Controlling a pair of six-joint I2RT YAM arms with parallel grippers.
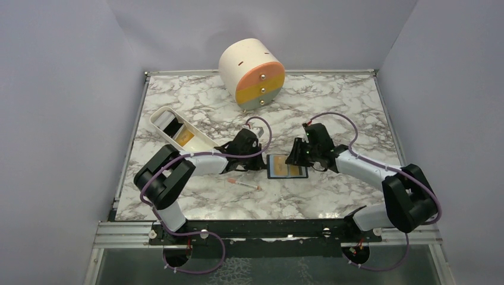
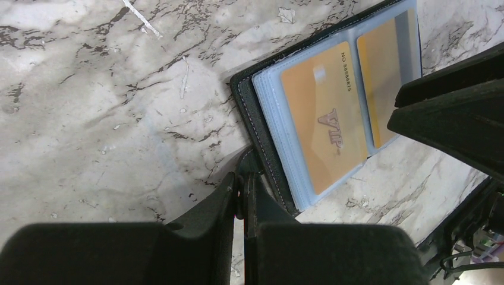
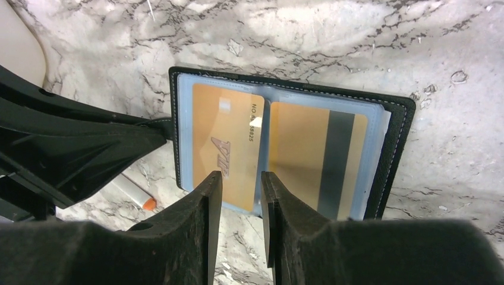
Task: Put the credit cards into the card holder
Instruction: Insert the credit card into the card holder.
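The black card holder [image 1: 287, 167] lies open on the marble, with clear sleeves facing up. Two orange-yellow credit cards sit in its sleeves: one printed VIP [image 3: 223, 142] [image 2: 324, 124], and beside it one showing a dark stripe [image 3: 309, 154] [image 2: 380, 77]. My left gripper [image 2: 245, 178] [image 1: 261, 161] is shut on the left edge of the holder's black cover [image 2: 261, 136]. Hovering at the holder's near edge, my right gripper [image 3: 241, 178] [image 1: 292, 159] stands a little open with a card and the sleeve's edge showing between its fingers.
A thin white stick with an orange tip [image 1: 242, 184] [image 3: 134, 193] lies in front of the left arm. An oblong white tray [image 1: 178, 132] sits at the left. A round cream drawer unit [image 1: 252, 74] stands at the back. Grey walls enclose the table.
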